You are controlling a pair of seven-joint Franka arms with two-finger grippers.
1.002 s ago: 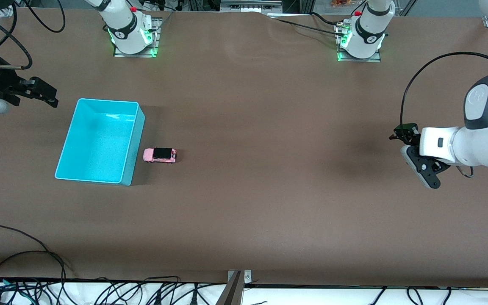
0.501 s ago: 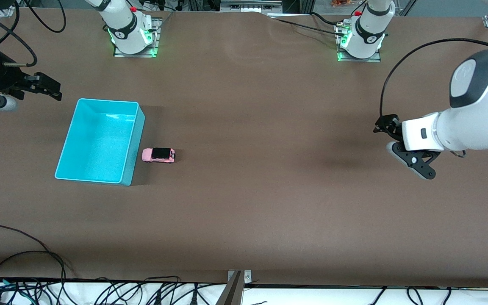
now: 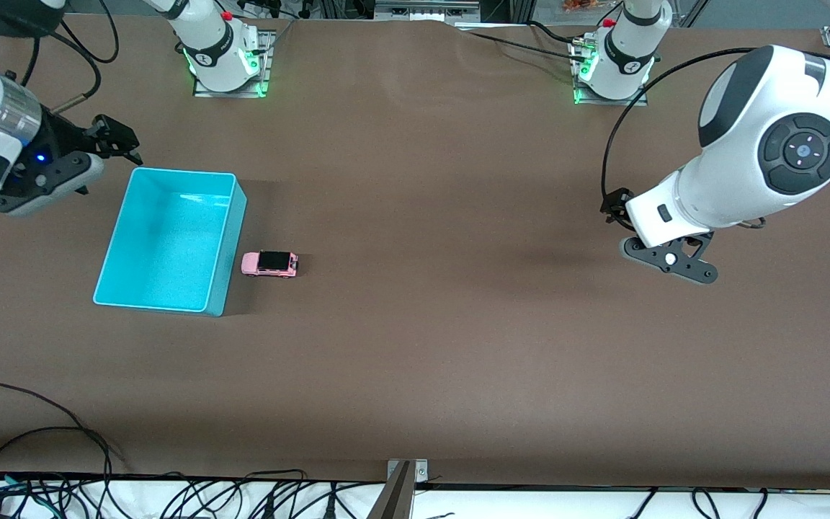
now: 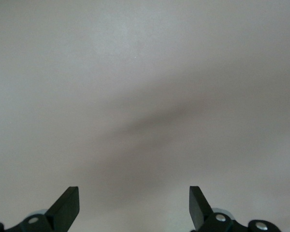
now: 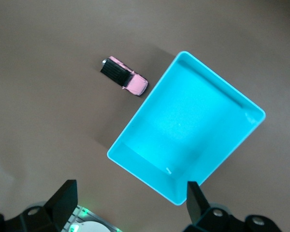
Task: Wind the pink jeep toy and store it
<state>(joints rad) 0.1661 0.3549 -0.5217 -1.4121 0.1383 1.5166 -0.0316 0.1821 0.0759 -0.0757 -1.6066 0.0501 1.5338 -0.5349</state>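
Front view shows you the pink jeep toy on the tabletop just beside the cyan bin. Left hand and right hand hover, fingers apart, holding nothing. No writing is legible on toy or bin.

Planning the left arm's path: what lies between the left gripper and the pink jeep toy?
Nothing: in the front view only bare brown table stretches from the left gripper to the pink jeep toy.
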